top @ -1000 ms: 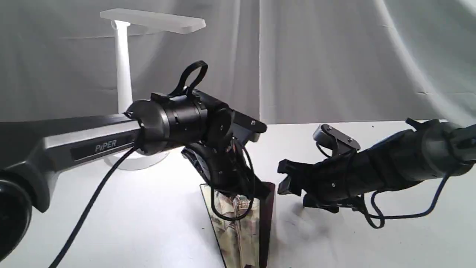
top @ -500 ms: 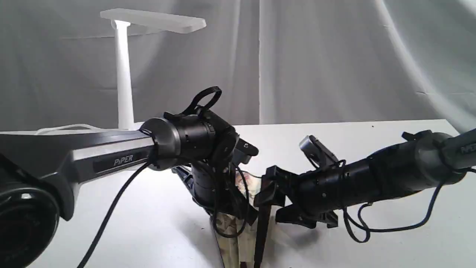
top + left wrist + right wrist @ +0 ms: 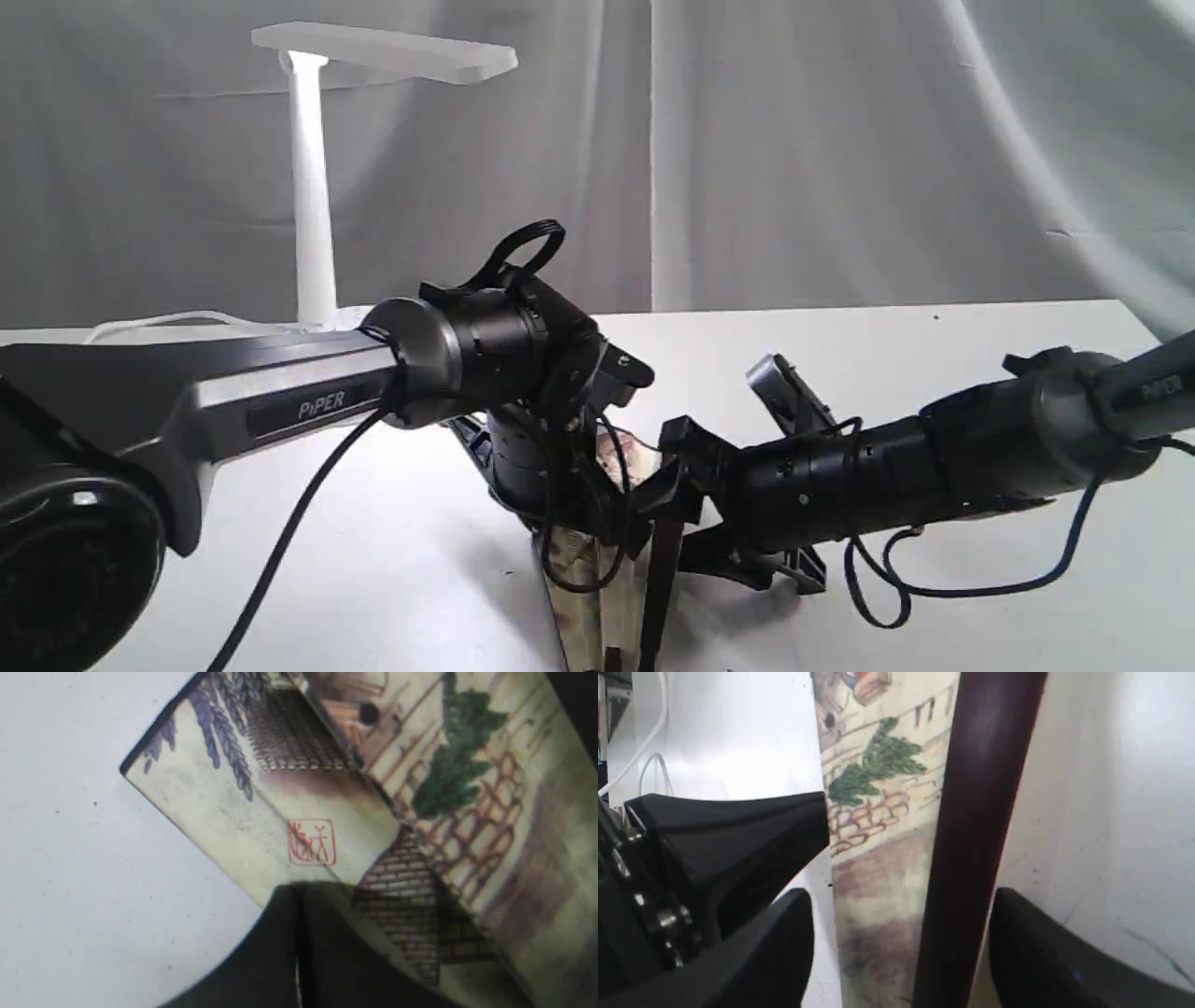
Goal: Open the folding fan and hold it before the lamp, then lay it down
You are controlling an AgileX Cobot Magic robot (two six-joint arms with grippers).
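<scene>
Right end effector (image 3: 901, 905) advanced, open astride folding fan (image 3: 878, 812); left end effector (image 3: 296, 898) shut on nothing

You see that your robot's left arm (image 3: 233, 392) is black with a grey link marked PiPER (image 3: 322, 408). The right arm (image 3: 934, 467) is black and round. Both carry small screws and loose black cables (image 3: 292, 532).

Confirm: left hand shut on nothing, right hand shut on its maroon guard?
Wrong on the right hand: it is open, its fingers standing either side of the guard, as the right wrist view shows. The left hand is shut on nothing.
</scene>
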